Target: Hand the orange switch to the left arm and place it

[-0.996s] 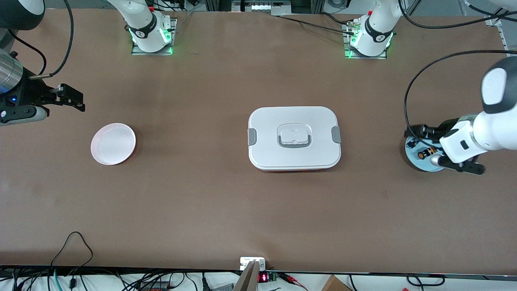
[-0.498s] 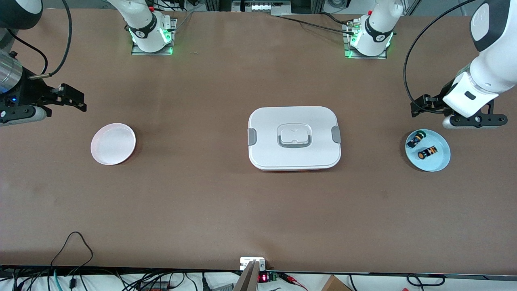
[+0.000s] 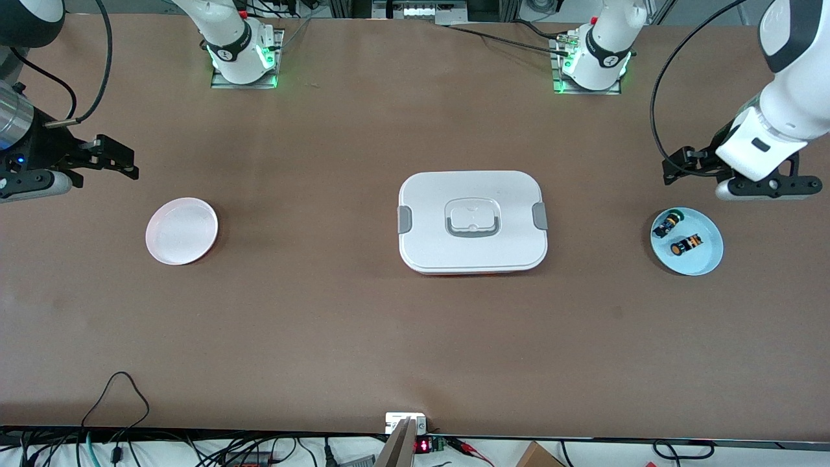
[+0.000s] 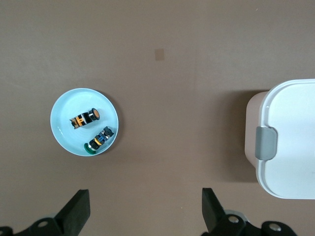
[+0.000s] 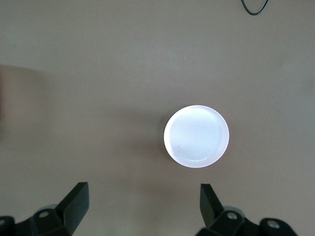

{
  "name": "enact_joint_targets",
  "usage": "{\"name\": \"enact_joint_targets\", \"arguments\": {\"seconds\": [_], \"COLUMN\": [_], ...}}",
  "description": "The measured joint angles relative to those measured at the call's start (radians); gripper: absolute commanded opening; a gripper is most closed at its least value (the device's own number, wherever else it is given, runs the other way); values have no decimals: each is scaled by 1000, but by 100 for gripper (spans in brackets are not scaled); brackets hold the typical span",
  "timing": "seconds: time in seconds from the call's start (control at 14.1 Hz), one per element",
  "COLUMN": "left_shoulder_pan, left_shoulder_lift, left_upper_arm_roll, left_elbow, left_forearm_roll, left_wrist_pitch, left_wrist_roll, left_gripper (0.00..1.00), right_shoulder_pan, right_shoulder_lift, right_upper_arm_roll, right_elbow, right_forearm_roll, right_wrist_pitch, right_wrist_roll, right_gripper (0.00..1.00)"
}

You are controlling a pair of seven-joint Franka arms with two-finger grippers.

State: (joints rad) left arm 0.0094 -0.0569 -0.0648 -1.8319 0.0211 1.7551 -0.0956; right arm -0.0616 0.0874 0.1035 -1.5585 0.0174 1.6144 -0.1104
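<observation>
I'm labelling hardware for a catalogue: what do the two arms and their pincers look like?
Both arms are white, rounded shells with black joint bands; bases glow green. The left pincer and right pincer are black with two flat fingers. Black cables loop alongside each arm; the right wrist has a silver collar.

Robotics lab: bolted arm bases (image 3: 243, 61), loose cables (image 3: 117, 389) along a brown table (image 3: 324, 311).

A high front camera faced the robots across the table (image 3: 324, 324). Both wrist cameras looked straight down from well above; the left shared the box (image 4: 290, 142) with it.
</observation>
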Motion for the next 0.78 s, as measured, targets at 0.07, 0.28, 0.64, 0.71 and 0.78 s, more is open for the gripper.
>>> {"name": "enact_joint_targets", "arguments": {"seconds": [0.07, 0.28, 0.64, 0.71, 0.78], "left_shoulder_pan": [-1, -11, -21, -21, -21], "left_shoulder_lift": [-14, -35, -32, -27, -24], "left_upper_arm_roll": [0, 0, -1, -1, -1], "left_elbow": [1, 34, 112, 134, 148], "left_forearm_roll": [0, 0, -32, -33, -34], "left_wrist_pitch": [-5, -30, -143, -153, -160], "left_wrist_roll": [0, -2, -8, -8, -8], "left_gripper": [100, 100, 100, 100, 100], "right_shoulder_pan": [0, 0, 0, 0, 0], "right_shoulder_lift": [0, 0, 0, 0, 0], "right_upper_arm_roll": [0, 0, 0, 0, 0], "right_elbow": [0, 0, 0, 0, 0], "right_forearm_roll": [0, 0, 0, 0, 1], "right_wrist_pitch": [0, 0, 0, 0, 0], "right_wrist_roll": [0, 0, 0, 0, 0], "right_gripper": [100, 100, 100, 100, 100]}}
